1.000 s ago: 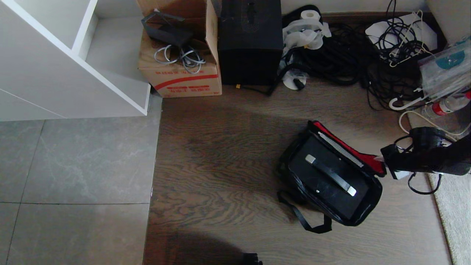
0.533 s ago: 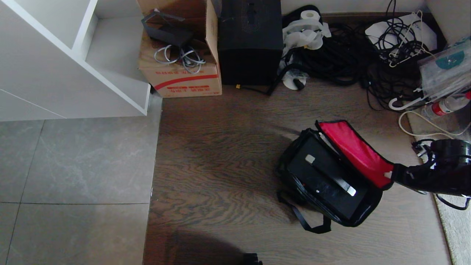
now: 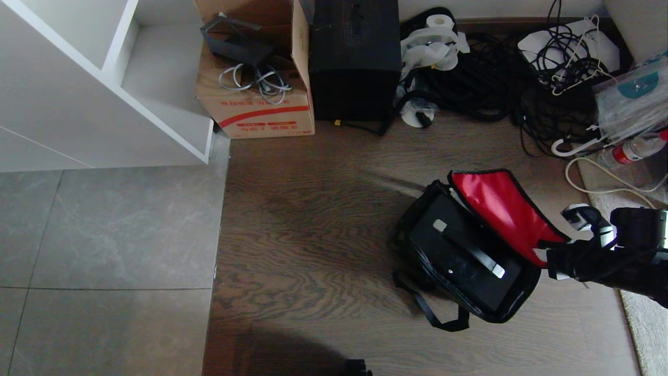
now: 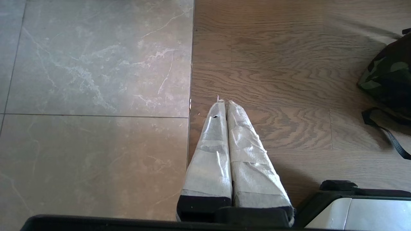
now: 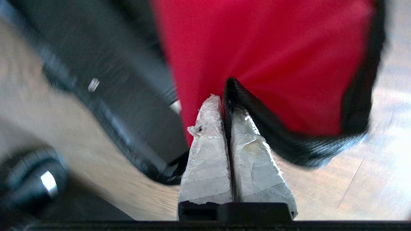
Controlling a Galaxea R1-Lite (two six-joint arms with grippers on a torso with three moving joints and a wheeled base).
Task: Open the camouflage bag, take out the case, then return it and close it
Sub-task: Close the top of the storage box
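Note:
The camouflage bag (image 3: 408,235) stands open on the wooden floor, right of centre in the head view. Its lid (image 3: 496,209) leans back to the right, red lining up. Inside lies the black case (image 3: 443,230), its black handle with silver ends (image 3: 467,248) on top. My right gripper (image 3: 548,256) is shut on the lid's black rim at its near right corner; the wrist view shows that rim (image 5: 257,109) pinched in the right gripper (image 5: 223,102). My left gripper (image 4: 223,102) hangs shut and empty over the tile and wood seam, with the bag (image 4: 388,77) off to one side.
Along the back wall stand a red-striped cardboard box (image 3: 258,99), a tall black box (image 3: 355,57) and a tangle of black cables (image 3: 496,73). A white shelf unit (image 3: 104,94) fills the back left. A pale rug (image 3: 647,324) borders the right, with a bottle (image 3: 634,151) behind it.
The lid has swung from nearly edge-on to leaning back, showing its red lining. My right gripper has moved nearer and lower, still holding the rim.

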